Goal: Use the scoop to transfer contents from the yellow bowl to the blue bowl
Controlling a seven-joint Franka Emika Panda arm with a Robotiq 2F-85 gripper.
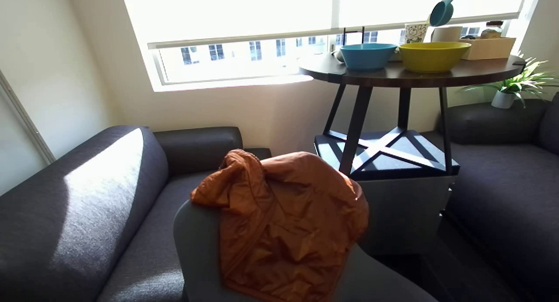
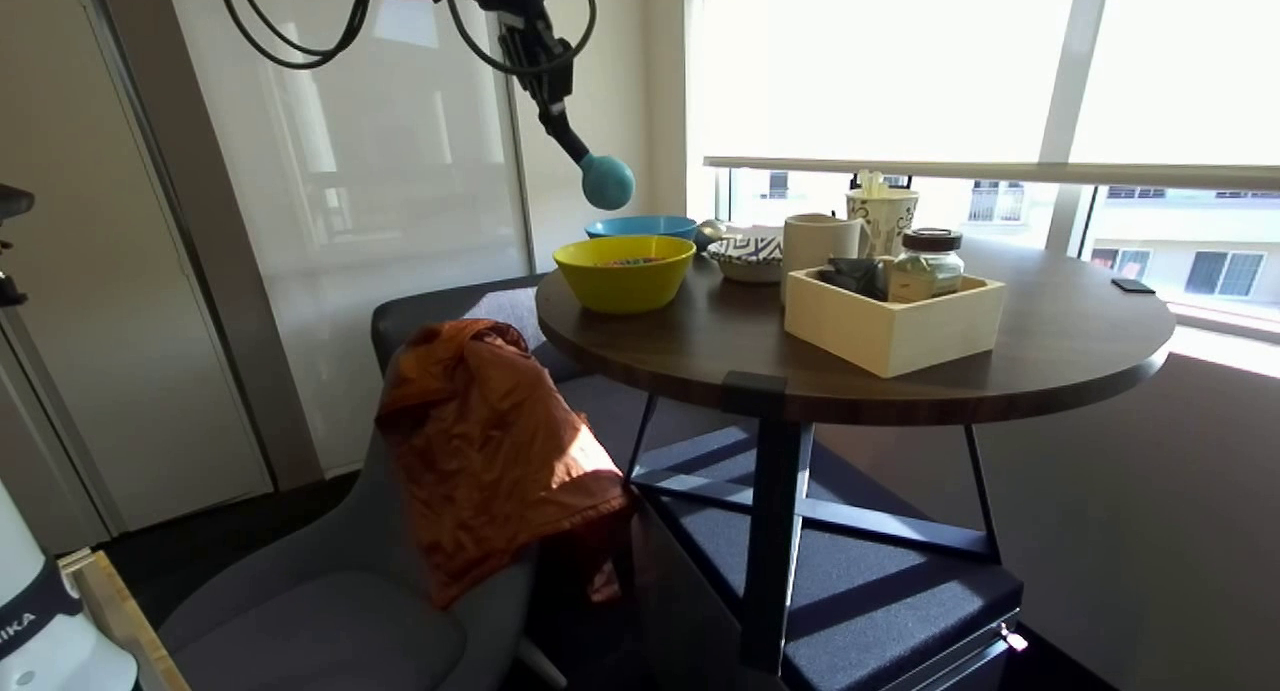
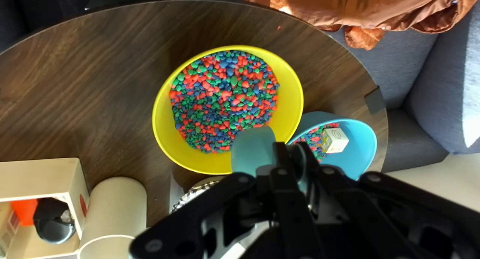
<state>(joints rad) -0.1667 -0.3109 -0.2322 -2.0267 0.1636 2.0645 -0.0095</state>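
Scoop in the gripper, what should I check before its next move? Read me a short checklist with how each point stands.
1. Gripper holding the scoop: ok.
2. Scoop clear above both bowls' rims: ok in both exterior views.
3. Load in the scoop: cannot tell, its inside doesn't show clearly.
4. Pebbles in the yellow bowl: ok, plenty.
5. Blue bowl holding only pebbles: not ok, a white cube is in there too.
6. Both bowls upright on the table: ok.
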